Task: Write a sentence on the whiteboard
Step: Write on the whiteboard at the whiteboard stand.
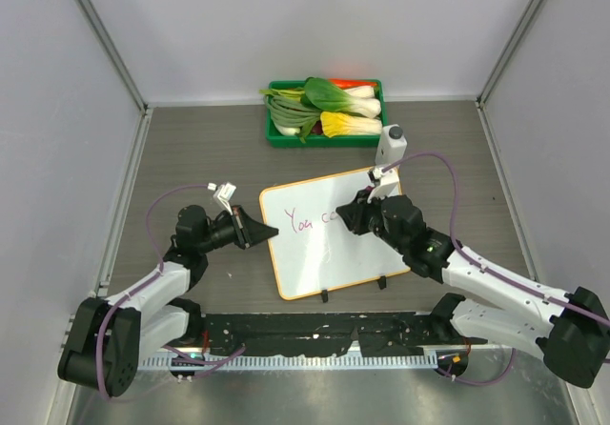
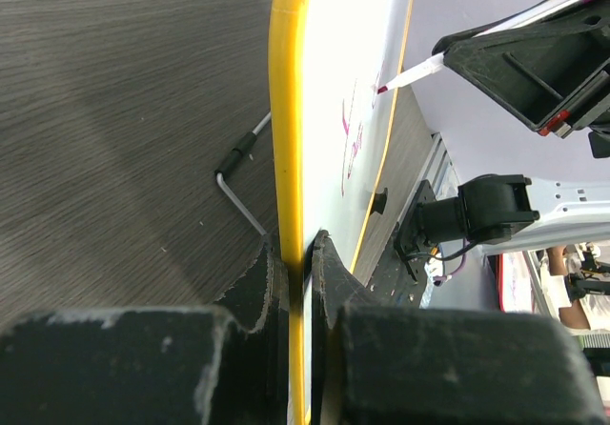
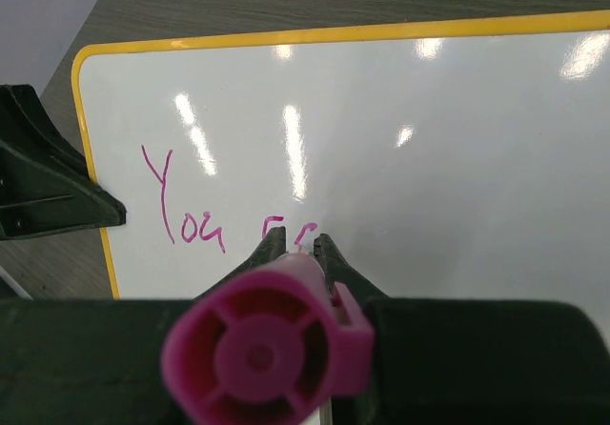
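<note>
A dark wood-grain table (image 1: 191, 149) lies between pale enclosure walls, with bare surface running from the left wall to the board. The left gripper (image 1: 266, 232) reaches in from that side, its jaws clamped on the left rim of the whiteboard (image 1: 329, 258). The left wrist view shows the fingers (image 2: 329, 268) pinching the yellow-orange edge from both faces, and a thin bent metal rod (image 2: 238, 182) on the table just beside the board's underside.

The whiteboard sits near the middle of the table, turned slightly so that its left corner points towards the near edge. Two small dark tabs (image 1: 324, 296) stand at its near rim, close to the black rail in front of the arm bases. A narrow strip of table separates its far rim from a green tray (image 1: 286, 141) of leafy vegetables against the back wall.

The sentence (image 1: 310, 221) begins in the upper left part of the board. Pink strokes (image 3: 186, 211) read "You", followed by the first marks of a second word, partly hidden by the fingers. Most of the white face to the right and below is unmarked.

The right gripper (image 1: 349, 217) hangs over the board's upper middle, closed around a pink marker (image 3: 262, 354) whose tip (image 2: 383, 90) meets the surface. To its right, open table extends from the board's rim to the right wall.
</note>
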Robot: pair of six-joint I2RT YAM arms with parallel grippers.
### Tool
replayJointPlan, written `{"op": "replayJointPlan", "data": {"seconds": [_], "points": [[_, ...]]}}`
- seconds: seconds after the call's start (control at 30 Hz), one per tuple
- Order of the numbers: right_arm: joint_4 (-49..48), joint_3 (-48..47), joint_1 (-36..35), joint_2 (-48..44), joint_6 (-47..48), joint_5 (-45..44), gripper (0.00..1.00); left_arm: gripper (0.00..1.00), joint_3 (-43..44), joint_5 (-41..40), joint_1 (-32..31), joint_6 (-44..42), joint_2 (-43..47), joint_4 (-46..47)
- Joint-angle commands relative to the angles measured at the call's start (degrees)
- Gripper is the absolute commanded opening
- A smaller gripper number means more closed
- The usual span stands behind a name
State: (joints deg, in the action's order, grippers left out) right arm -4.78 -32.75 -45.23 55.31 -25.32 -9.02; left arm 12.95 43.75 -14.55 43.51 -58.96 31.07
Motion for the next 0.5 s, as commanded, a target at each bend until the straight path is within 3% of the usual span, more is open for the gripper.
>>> {"op": "replayJointPlan", "data": {"seconds": [0.0,0.47], "points": [[1.08,0.41,-0.12,-0.9,0.45,-3.72,0.01,0.0,0.15,-4.99,0.4,-6.33,-0.98,-1.98],[-0.23,-2.4,-0.03,0.15,-0.17,-7.68,0.01,0.0,0.14,-4.81,0.4,-6.33,-1.16,-1.89]]}}
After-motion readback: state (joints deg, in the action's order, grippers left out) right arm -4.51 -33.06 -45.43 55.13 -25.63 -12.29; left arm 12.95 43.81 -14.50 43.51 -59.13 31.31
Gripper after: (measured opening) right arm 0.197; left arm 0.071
